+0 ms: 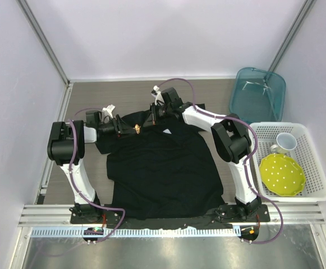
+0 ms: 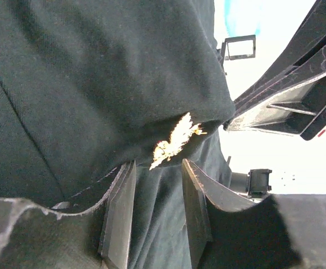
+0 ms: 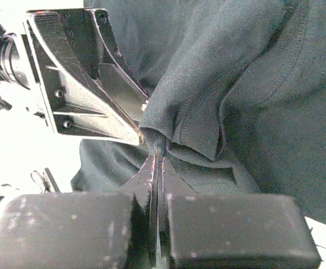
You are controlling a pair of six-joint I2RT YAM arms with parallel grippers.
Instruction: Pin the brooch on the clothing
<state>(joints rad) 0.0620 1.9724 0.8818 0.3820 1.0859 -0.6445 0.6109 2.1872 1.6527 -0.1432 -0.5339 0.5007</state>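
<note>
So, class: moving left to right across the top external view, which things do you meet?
Left arm → brooch → white chest label → white basket.

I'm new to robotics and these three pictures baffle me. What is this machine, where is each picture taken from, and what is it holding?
These are two robot arms bolted to a table. One picture looks down from above; the other two come from a camera on each wrist. A black T-shirt lies on the table. The right end effector is shut on a fold near its neck. The left end effector is open, its tips just short of a small golden brooch resting against the cloth.
</note>
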